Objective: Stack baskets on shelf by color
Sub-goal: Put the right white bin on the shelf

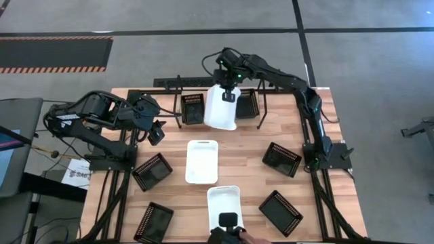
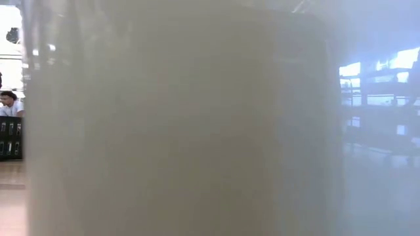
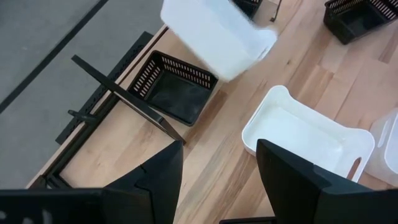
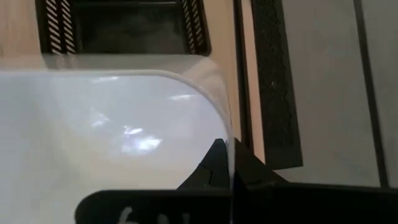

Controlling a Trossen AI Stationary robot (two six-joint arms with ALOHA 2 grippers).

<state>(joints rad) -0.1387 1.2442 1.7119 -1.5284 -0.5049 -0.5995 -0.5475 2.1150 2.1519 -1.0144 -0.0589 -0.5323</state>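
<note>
the right gripper [image 1: 228, 90] is closed on the rim of a white basket [image 1: 221, 108], holding it tilted in the air at the far side of the wooden table [image 1: 244, 173]. just beside it on either side, a black basket [image 1: 193, 108] and another black basket [image 1: 247, 103] sit in the shelf [image 1: 178, 83]. the left gripper [image 1: 156, 132] hovers with its fingers [image 3: 153, 180] spread apart and nothing between them, over bare wood; nearer the front from it lie a second white basket [image 1: 202, 161] and a third white basket [image 1: 224, 206], and four loose black baskets [image 1: 151, 171] are scattered well apart over the tabletop. the floor [image 1: 169, 17] around the table is grey, with a striped mat [image 1: 54, 54] beyond the left arm. in the low view the third white basket blocks nearly everything; a person [image 2: 8, 103] shows at the room's edge.
</note>
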